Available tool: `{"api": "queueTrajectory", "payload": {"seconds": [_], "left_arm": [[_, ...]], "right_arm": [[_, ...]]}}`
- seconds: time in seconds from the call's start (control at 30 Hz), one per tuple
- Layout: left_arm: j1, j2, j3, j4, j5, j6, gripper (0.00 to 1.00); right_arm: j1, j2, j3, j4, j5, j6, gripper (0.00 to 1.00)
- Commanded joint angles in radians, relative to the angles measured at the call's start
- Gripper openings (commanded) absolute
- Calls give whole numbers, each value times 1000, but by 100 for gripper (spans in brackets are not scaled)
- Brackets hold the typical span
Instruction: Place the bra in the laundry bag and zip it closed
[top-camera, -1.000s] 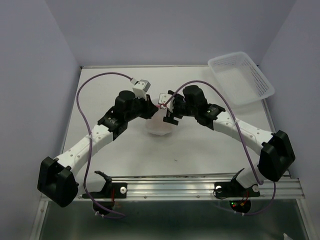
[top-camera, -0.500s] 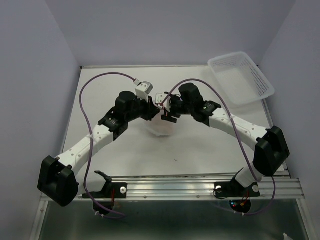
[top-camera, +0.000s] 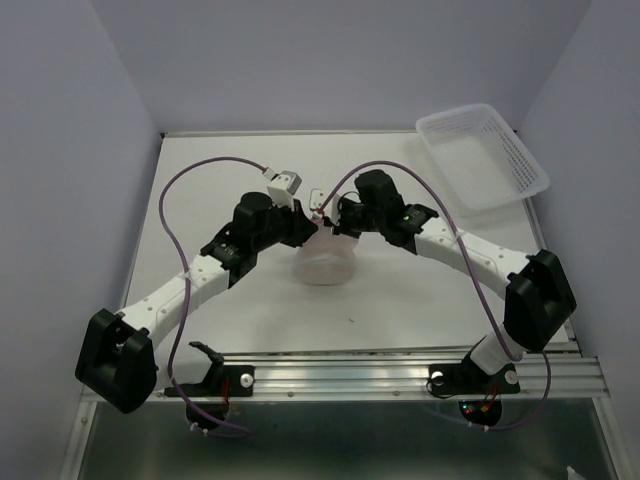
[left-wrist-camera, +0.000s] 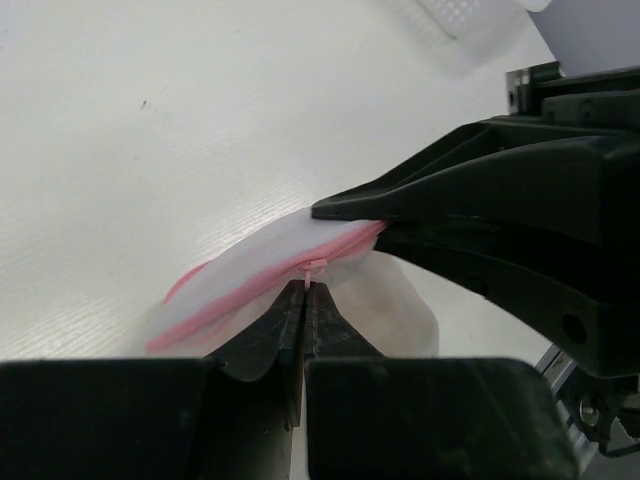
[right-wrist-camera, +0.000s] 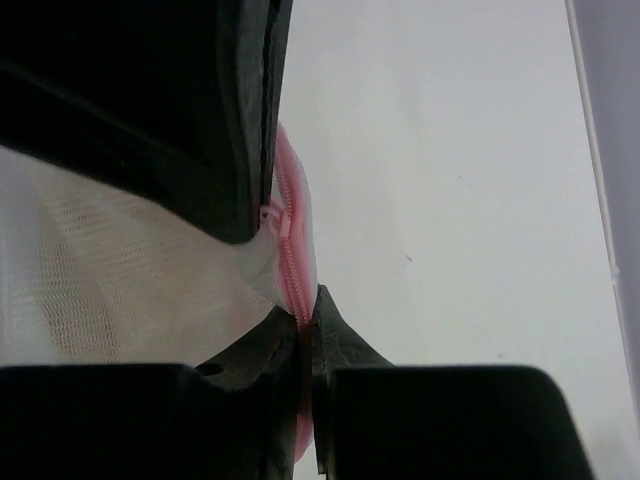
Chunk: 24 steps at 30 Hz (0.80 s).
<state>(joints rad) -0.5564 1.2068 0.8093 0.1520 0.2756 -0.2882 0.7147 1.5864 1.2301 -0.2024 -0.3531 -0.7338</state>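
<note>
At the pink zipper rim (left-wrist-camera: 240, 298) of the small white mesh laundry bag (top-camera: 325, 265), left gripper (left-wrist-camera: 308, 295) and right gripper (right-wrist-camera: 305, 325) both pinch it; limp, light mesh, probably best held there.

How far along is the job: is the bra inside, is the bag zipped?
Looks done: no bra lies on the table, so it is probably inside the laundry bag, though the mesh hides it. In hand: the left hand pinches the zipper pull; the right hand is shut on the pink zipper rim. Left: pulling the zipper closed; how far it is closed I cannot tell.
</note>
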Motion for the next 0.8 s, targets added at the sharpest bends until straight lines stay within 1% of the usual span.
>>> {"api": "queueTrajectory", "payload": {"seconds": [0.0,0.03,0.07,0.13,0.17,0.2,0.3,0.43,0.5,0.53,0.57,0.6,0.67,0.7,0.77], "left_arm": [[67,-12,-42,-12,-105,-61,0],[67,-10,-53,-12,-101,-72,0],[107,-7,-64,-6,-89,-84,0],[150,-10,-100,3,-69,-107,0],[192,-12,-126,14,-47,-124,0],[206,-16,-140,20,-41,-129,0],[251,-30,-174,26,-61,-138,0],[271,-1,-188,61,-67,-150,0],[274,16,-170,72,-59,-167,0],[273,14,-159,70,-46,-167,0],[273,8,-141,78,-9,-170,0],[271,-3,-133,81,2,-175,0],[262,-41,-96,74,8,-174,0],[257,-65,-84,63,-4,-174,0],[239,-87,-55,28,-32,-170,0]], "right_arm": [[0,-94,-27,76,51,-13,7],[0,-94,-30,83,60,-10,7],[0,-98,-37,87,66,-9,7],[0,-121,-64,113,78,-7,6],[0,-131,-76,123,80,-4,6],[0,-149,-89,136,80,-3,6],[0,-183,-130,164,75,10,6],[0,-226,-188,202,34,74,6],[0,-244,-236,259,29,102,7],[0,-250,-251,268,32,115,12],[0,-259,-264,273,32,138,20],[0,-259,-279,273,32,146,24],[0,-256,-282,267,28,178,38],[0,-253,-268,227,1,183,55],[0,-250,-247,205,-27,210,73]]}}
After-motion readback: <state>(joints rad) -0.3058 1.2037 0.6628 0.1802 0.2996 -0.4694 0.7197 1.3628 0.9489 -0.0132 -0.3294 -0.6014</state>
